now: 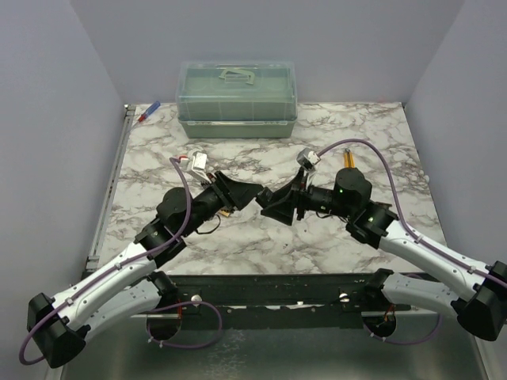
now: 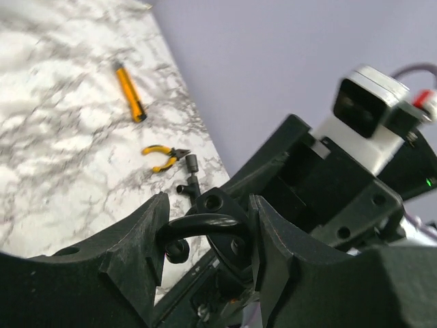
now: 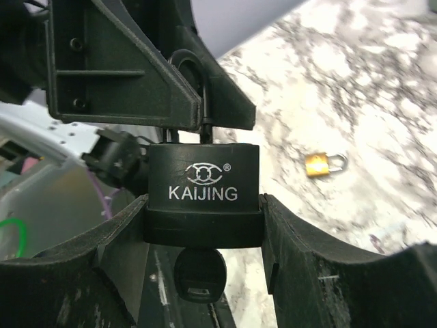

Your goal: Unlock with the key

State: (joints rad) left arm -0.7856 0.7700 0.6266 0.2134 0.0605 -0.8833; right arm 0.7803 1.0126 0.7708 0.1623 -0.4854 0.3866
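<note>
My right tool (image 3: pixel 203 208) clamps the black padlock (image 3: pixel 203 174) by its body, above the middle of the worktop (image 1: pixel 261 245). My left tool (image 2: pixel 208 215) pinches its shackle (image 2: pixel 205 221). The key (image 3: pixel 199 273) sits in the end opposite the shackle, black head showing.

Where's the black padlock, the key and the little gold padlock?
black padlock (image 3: pixel 203 184): right wrist view, on its front face, at the lettering.
key (image 3: pixel 199 273): right wrist view, on its round black head under the lock.
little gold padlock (image 3: pixel 318 165): right wrist view, on its brass body.
</note>
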